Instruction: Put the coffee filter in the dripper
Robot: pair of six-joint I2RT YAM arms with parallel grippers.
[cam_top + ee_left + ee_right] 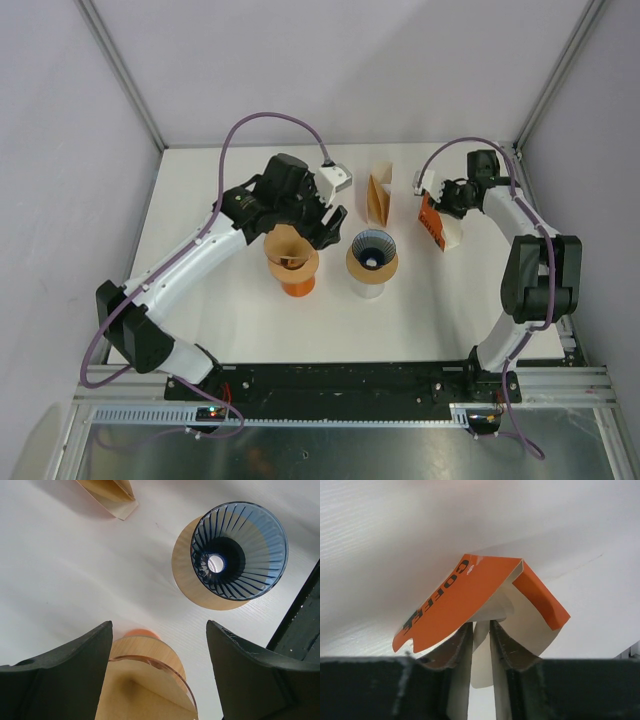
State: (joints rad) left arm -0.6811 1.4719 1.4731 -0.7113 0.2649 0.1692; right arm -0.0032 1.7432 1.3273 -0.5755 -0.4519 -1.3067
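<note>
My left fingers [65,670] spread wide above the brown coffee filter [135,677], which sits in the orange dripper [297,284] at centre-left of the table [230,320], blue dripper [372,262] just right of it, my right fingers [460,680] pinched on a white flap of the orange coffee pack [455,597] at far right.

Illumination is bright, even and diffuse; the white surface [250,320] carries only soft shadows. In the right wrist view the jaws are dark and blurred, while items just beyond them are sharp.
</note>
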